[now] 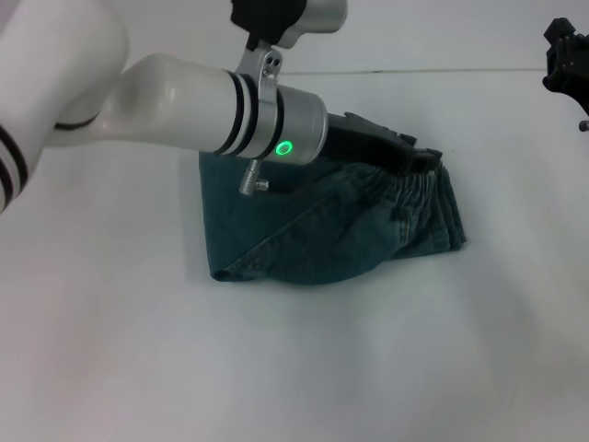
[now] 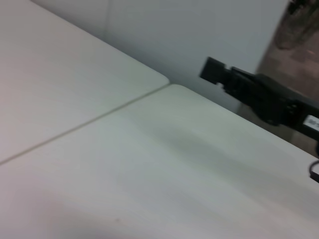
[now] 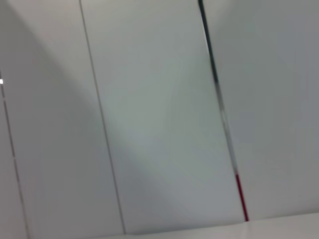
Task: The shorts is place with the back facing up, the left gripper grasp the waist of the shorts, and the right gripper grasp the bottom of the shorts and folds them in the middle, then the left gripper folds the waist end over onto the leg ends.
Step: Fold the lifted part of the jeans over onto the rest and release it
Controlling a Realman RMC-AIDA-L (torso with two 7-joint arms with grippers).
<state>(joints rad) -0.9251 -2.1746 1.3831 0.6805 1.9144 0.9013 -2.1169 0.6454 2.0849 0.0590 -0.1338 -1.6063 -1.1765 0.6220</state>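
The blue-green denim shorts (image 1: 313,230) lie folded into a compact bundle on the white table in the head view. Their ruched waist (image 1: 425,184) sits raised at the bundle's right end, above stacked denim edges (image 1: 456,230) that may be the leg ends. My left gripper (image 1: 416,158), at the end of the silver cuff with the green light, reaches across from the left and is opening at the waist. My right gripper (image 1: 565,57) hangs apart at the far right, above the table; the left wrist view shows it too (image 2: 214,69). The shorts are out of both wrist views.
The white table (image 1: 276,368) extends on all sides of the shorts, with a seam line (image 2: 89,124) crossing it. A pale wall stands behind the table's far edge. The right wrist view shows only wall panels and a thin dark-and-red rod (image 3: 224,124).
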